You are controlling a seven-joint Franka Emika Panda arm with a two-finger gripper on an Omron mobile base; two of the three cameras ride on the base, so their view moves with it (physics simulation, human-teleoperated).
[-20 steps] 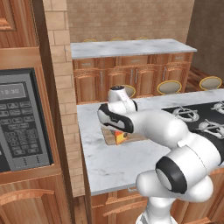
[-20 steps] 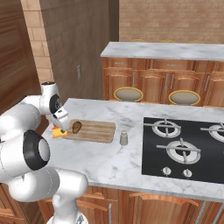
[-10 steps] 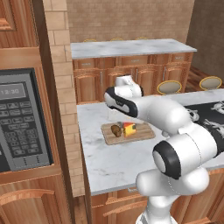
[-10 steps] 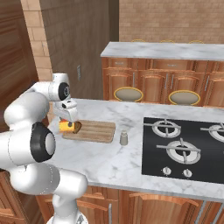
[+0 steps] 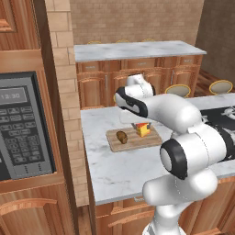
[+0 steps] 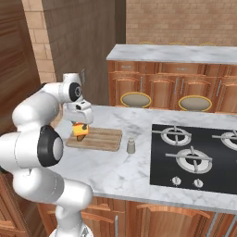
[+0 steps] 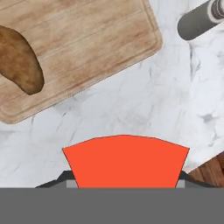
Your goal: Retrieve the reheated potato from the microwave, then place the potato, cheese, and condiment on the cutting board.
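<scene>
My gripper [image 5: 141, 123] is shut on the cheese [image 5: 142, 130], an orange-yellow wedge with a red side, held well up in the air near the front edge of the cutting board [image 5: 132, 142]. The potato [image 5: 121, 137] lies on the board's left part. In the right base view the gripper [image 6: 82, 124] holds the cheese [image 6: 81, 131] in front of the left end of the board [image 6: 102, 139], and the condiment [image 6: 131, 146] stands on the counter just right of it. The hand view has the cheese [image 7: 126, 162] between the jaws, with the potato [image 7: 19, 59], board [image 7: 92, 43] and condiment [image 7: 199, 22] beyond. The microwave [image 5: 23, 124] is at the left.
A black gas cooktop [image 6: 194, 152] takes up the counter's right side. A brick pillar [image 5: 64, 92] stands between the microwave and the counter. Round stools [image 6: 135, 99] sit behind the counter, and a second marble counter [image 5: 137, 48] runs along the back.
The arm has carried the cheese a short way to the right, near the board's front edge. Potato, board and condiment have stayed put.
</scene>
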